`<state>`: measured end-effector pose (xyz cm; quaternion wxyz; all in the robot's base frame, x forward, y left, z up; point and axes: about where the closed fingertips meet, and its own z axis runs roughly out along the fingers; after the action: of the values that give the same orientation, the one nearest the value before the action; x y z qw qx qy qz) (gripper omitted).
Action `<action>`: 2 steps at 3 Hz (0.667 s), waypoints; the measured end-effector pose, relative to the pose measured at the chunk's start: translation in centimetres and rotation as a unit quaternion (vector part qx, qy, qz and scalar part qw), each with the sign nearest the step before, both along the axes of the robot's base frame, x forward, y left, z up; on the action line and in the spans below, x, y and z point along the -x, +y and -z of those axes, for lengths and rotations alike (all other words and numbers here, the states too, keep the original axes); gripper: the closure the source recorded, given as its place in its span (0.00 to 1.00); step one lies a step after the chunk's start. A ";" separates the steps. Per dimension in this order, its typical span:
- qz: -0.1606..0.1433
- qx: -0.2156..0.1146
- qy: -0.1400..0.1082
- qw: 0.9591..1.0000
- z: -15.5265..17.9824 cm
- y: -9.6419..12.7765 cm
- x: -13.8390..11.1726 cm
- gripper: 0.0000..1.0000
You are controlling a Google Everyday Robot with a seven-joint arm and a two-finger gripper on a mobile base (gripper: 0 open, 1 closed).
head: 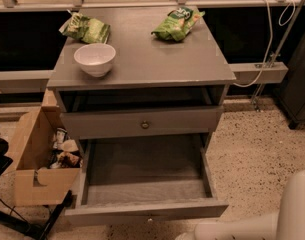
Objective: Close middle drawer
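We find the middle drawer [147, 211] fully out, the whole push left; our claw sits out of view, so we cannot tell its grip.

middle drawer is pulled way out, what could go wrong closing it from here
1. The middle drawer stands far out; a push off centre on its front might skew it and jam it.
2. The top drawer sits closed just above, so a high approach could hit that one instead.
3. The gripper is out of view; only the white arm shows at lower right, close to the drawer's right front corner, which it might clip.
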<state>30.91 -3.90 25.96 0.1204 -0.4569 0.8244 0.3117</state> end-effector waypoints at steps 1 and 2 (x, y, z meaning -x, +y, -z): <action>0.011 0.014 -0.025 1.000 -0.7 -2.0 -2.8 1.00; 0.015 0.016 -0.041 0.999 -0.6 -2.9 -5.4 1.00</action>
<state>36.27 -6.81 26.54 0.1513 -0.4583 0.8305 0.2781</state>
